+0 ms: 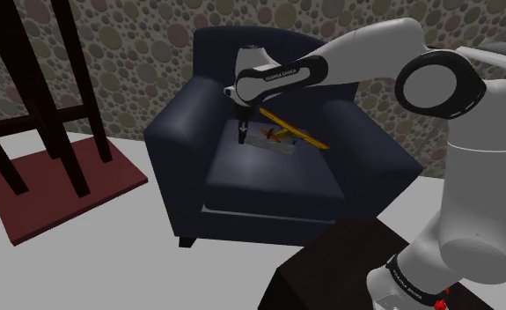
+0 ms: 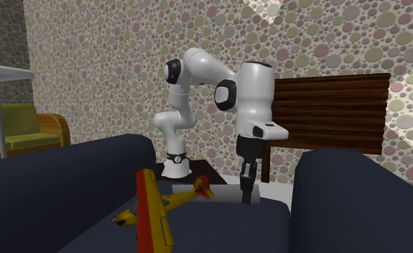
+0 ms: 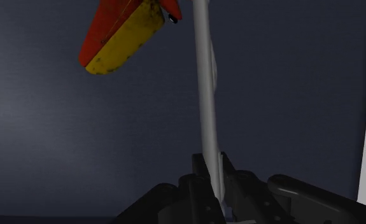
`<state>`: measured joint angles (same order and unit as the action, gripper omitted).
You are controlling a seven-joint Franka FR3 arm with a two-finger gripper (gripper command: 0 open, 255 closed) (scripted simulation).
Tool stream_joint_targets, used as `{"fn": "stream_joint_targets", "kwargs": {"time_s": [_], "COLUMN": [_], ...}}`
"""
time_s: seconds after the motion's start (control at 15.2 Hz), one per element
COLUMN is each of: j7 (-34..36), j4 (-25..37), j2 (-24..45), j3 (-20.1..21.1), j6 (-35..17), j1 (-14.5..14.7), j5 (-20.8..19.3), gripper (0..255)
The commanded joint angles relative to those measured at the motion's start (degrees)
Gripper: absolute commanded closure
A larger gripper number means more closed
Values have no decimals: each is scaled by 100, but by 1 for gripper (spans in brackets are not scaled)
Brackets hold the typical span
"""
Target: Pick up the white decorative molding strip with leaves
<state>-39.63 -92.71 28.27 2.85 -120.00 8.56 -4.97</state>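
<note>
The gripper (image 3: 214, 170) was down at the seat (image 1: 273, 172) of a dark blue armchair (image 1: 179, 132). Its two black fingers (image 3: 199, 181) were pressed in on either face of the white decorative molding strip (image 3: 205, 95). The strip stood on edge between them and ran straight ahead from the fingertips across the dark cushion; no leaf pattern could be made out on it. A red and yellow toy airplane (image 3: 124, 35) lay ahead of the gripper, just beside the strip's far stretch, and whether the two touched could not be told.

The grasp looked made and the lift not yet begun, since the strip appeared to sit low against the cushion. The next move called for a slow, straight rise with the clamp kept firm. The hold seemed to be near one end of a long, thin piece, so the free end was likely to droop or swing, and it might drag the airplane along if it lay against it
</note>
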Motion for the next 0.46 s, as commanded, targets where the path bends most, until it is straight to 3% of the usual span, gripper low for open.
{"fn": "stream_joint_targets", "kwargs": {"time_s": [0.0,0.4], "j7": [2,-17], "j4": [71,217], "j2": [-64,-183], "j3": [6,12], "j6": [136,400], "j1": [8,7], "j5": [6,21], "gripper": [255,255]}}
